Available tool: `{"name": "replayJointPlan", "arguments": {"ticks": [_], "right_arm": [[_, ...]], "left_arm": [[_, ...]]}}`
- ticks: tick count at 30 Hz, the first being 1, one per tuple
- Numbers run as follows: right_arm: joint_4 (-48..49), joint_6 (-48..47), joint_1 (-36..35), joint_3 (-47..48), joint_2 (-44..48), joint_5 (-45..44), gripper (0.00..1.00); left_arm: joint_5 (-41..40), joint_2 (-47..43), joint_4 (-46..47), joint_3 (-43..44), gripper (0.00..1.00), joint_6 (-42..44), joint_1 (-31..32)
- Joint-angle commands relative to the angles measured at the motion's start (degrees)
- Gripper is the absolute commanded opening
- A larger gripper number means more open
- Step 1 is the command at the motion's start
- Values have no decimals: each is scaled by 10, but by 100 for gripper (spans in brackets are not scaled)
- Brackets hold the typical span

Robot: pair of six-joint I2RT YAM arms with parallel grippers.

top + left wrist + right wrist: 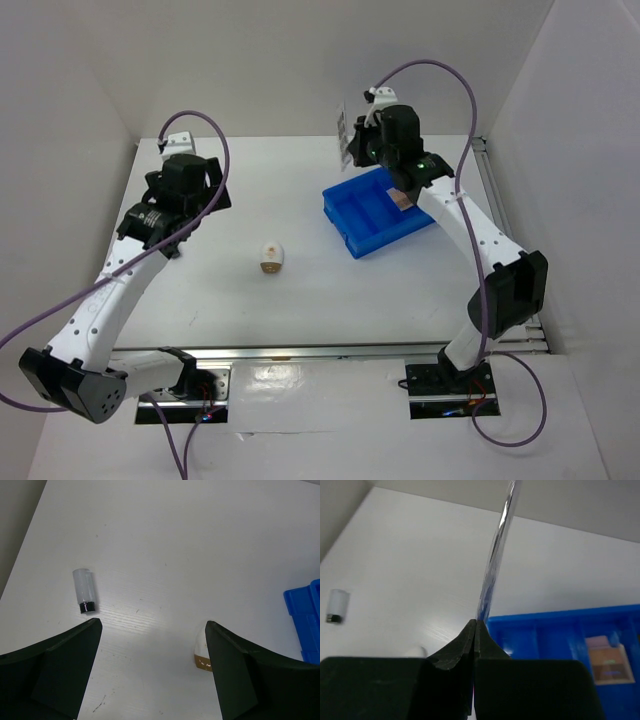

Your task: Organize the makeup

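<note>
Though whole overhead, the sponge [271,256] sits half-hidden behind left pincer [154,624].

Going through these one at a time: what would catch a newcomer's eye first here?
The right gripper is pinched shut on a thin, flat, glossy piece, probably the palette, held on edge by the far side of the blue tray. A tan square compact lies in one tray compartment. The white sponge sits alone mid-table, the left gripper open above the table near it.
</note>
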State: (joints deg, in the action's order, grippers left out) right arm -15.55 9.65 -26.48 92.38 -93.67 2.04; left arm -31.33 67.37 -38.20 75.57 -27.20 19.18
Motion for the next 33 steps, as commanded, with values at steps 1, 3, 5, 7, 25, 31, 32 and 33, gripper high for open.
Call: {"name": "replayJointPlan", "arguments": {"ticks": [1, 3, 5, 7, 25, 31, 32, 33], "right_arm": [[-62, -68, 34, -31, 28, -31, 0], [-78, -77, 40, -42, 28, -41, 0], [-83, -92, 40, -49, 22, -69, 0], [-90, -103, 45, -55, 14, -98, 0], [-136, -75, 48, -80, -4, -23, 49], [-132, -75, -50, -128, 17, -60, 88], [-132, -75, -59, -128, 17, -68, 90], [-132, -75, -66, -128, 8, -79, 91]], "left_arm": [[12, 7, 14, 27, 99, 0, -1], [17, 13, 14, 37, 99, 0, -1], [17, 18, 14, 37, 99, -5, -1], [17, 18, 14, 42, 99, -5, -1], [23, 13, 14, 32, 99, -5, -1], [34, 13, 14, 27, 99, -5, -1], [34, 13, 14, 27, 99, -5, -1], [34, 13, 14, 27, 99, -5, -1]]}}
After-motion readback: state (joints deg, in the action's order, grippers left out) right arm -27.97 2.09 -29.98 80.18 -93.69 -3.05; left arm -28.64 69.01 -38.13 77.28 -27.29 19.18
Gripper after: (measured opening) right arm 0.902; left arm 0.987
